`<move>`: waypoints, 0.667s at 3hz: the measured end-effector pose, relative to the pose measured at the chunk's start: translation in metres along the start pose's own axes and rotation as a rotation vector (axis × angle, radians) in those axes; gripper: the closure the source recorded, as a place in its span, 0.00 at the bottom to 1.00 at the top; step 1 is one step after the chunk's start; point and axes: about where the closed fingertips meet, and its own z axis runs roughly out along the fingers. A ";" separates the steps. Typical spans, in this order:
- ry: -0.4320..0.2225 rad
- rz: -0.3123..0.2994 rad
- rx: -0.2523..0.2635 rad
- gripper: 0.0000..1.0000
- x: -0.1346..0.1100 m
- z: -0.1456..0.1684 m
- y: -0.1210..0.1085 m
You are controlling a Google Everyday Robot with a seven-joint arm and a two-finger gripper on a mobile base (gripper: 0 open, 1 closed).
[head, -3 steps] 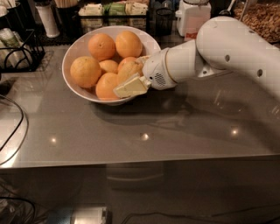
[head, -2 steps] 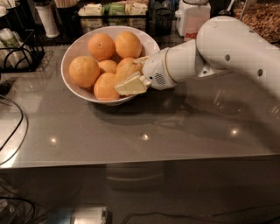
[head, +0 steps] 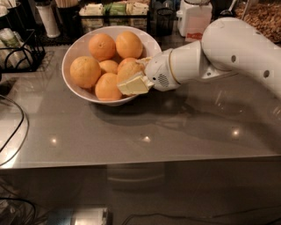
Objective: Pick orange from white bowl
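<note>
The white bowl (head: 74, 90) stands on the grey table at the back left and holds several oranges. The orange (head: 127, 71), paler, lumpy and slightly oblong, lies at the bowl's right side. My gripper (head: 131, 74) reaches in over the right rim from the right. Its near cream finger (head: 134, 84) lies against the orange's front and the far finger (head: 144, 59) against its back, so it is shut on the orange. The orange still rests among the others. Rounder, deeper-orange ones (head: 102, 46) fill the rest of the bowl.
A black wire rack (head: 19, 50) stands left of the bowl. A tray of packets (head: 114, 9) and a white container (head: 193, 17) are behind it. A dark cable (head: 17, 132) curves over the table's left side. My white arm (head: 237, 48) spans the right.
The gripper has closed on the orange in the same place, and the bowl has shifted only very slightly.
</note>
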 end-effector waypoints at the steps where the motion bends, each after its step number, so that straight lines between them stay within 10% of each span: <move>1: -0.059 -0.046 0.013 1.00 -0.021 -0.028 0.005; 2: -0.141 -0.124 0.012 1.00 -0.053 -0.062 0.016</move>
